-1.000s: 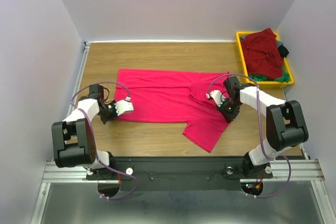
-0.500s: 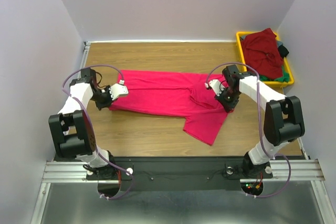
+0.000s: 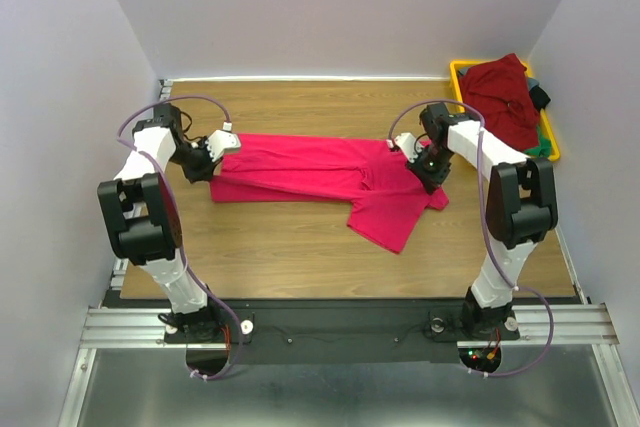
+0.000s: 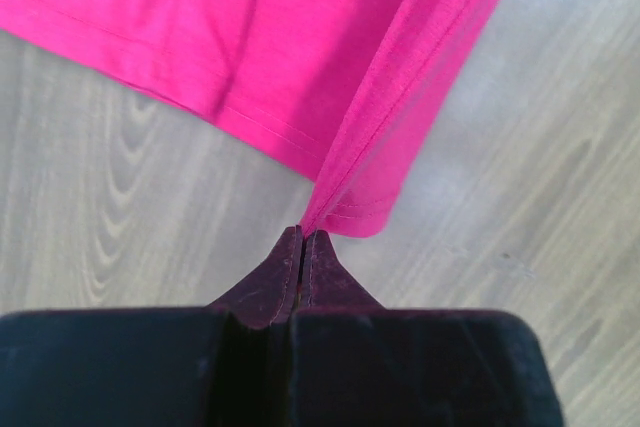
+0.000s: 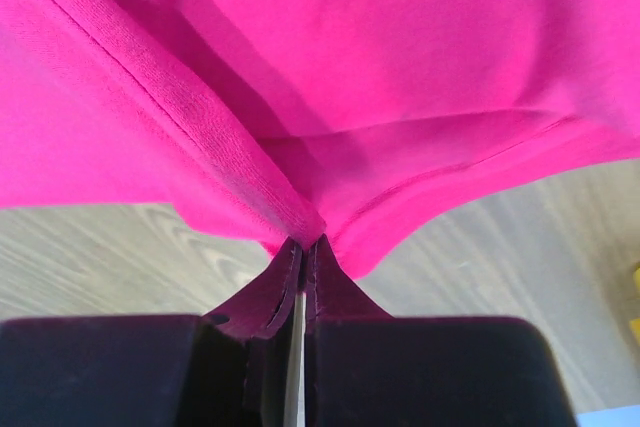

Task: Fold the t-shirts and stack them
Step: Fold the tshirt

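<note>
the left claw [image 4: 302, 235] is squeezed tight on a corner of the pink-red shirt [image 3: 310, 172], right at the sewn edge. the cloth there is pulled up off the wood into a small fold. the right claw [image 5: 303, 243] is squeezed tight too. it pinches a bunched-up bit of the same shirt, and the cloth spreads out above it like a little tent. from above, the pink-red shirt lies as a long strip across the middle of the brown wooden surface [image 3: 280, 247], with one claw at its left end and the other claw at its right end. on the right side a flap of the shirt sticks out toward the near edge, where the arms are bolted down. most of the shirt lies flat on the wood. in the far right corner sits a yellow bin [image 3: 549, 155]. a dark red shirt [image 3: 500, 97] is heaped on top in it, and bits of green cloth [image 3: 543, 145] and dark cloth [image 3: 540, 97] peek out from under it. the bin stands near the right end of the pink-red shirt but does not touch it.
</note>
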Action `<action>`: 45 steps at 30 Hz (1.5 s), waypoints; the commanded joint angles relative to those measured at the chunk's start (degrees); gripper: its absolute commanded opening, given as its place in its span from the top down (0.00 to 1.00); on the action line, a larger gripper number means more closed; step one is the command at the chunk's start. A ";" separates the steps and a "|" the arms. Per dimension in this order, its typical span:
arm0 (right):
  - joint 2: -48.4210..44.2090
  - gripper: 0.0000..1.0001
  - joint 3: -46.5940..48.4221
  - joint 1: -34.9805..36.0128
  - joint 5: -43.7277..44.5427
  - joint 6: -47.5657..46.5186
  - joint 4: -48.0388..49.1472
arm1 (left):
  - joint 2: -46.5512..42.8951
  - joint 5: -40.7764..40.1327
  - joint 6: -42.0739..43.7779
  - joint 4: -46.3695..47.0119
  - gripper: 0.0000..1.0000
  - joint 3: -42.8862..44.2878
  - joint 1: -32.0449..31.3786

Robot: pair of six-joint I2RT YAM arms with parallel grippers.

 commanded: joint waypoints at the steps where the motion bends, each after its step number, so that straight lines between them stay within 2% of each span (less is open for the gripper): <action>1: 3.01 0.99 5.68 -1.68 -0.76 -2.00 -2.42 | 3.04 2.26 -1.90 -1.65 1.00 4.54 0.22; 4: 5.56 0.99 8.32 -2.04 -1.11 -2.53 -3.30 | 6.11 2.69 -3.48 -0.15 1.00 6.30 0.22; 9: 10.13 0.91 11.92 -2.30 -2.34 -1.30 -3.21 | 10.68 4.01 -7.08 3.01 1.00 8.41 0.13; 11: 11.80 0.82 13.41 -2.39 -2.95 -0.60 -3.21 | 11.91 4.01 -8.14 4.67 0.98 8.85 0.13; 12: 12.06 0.72 13.77 -2.30 -2.96 0.10 -3.13 | 12.36 3.93 -9.54 5.47 0.96 8.85 0.05; 13: 12.50 0.67 14.56 -2.30 -2.96 0.72 -2.95 | 12.71 3.67 -10.33 6.26 0.93 8.68 0.05; 15: 12.16 0.60 15.53 -2.39 -3.13 2.47 -2.95 | 13.50 3.05 -11.74 8.19 0.80 8.85 0.13; 16: 11.02 0.51 16.40 -2.30 -3.39 3.09 -3.04 | 13.50 2.70 -13.23 8.98 0.73 8.76 0.13; 17: 10.14 0.38 16.84 -2.39 -3.66 3.88 -3.12 | 13.07 2.52 -13.68 9.43 0.71 8.68 0.05; 19: 6.38 0.29 17.03 -2.30 -4.53 5.37 -3.30 | 12.11 2.87 -15.25 10.13 0.64 8.15 0.22; 20: 6.35 0.22 17.02 -2.30 -5.15 5.64 -3.21 | 11.49 3.13 -15.61 10.22 0.64 7.80 0.22; 23: 0.39 0.21 14.22 -1.34 -8.05 5.30 -4.62 | 8.85 3.75 -16.14 10.31 0.62 6.13 0.13; 25: -4.09 0.24 9.31 -0.02 -8.58 5.29 -5.23 | 7.36 3.75 -16.93 10.66 0.59 5.43 0.22; 28: -9.54 0.32 -0.26 4.54 -7.71 5.38 -4.45 | 6.30 4.10 -17.81 10.49 0.56 4.55 0.13; 31: -13.85 0.36 -9.04 11.47 -4.55 6.96 1.42 | 5.33 4.80 -18.69 10.05 0.53 3.93 0.22; 36: -14.83 0.36 -15.05 16.59 -3.57 9.25 5.31 | 4.01 4.63 -18.95 9.26 0.53 3.49 0.13; 40: -14.48 0.28 -17.51 20.10 -2.70 11.36 8.73 | 2.96 4.45 -18.95 8.99 0.52 2.88 0.22; 45: -11.15 0.28 -21.03 22.30 -1.20 12.68 12.42 | 2.34 4.89 -19.13 8.64 0.52 2.44 0.22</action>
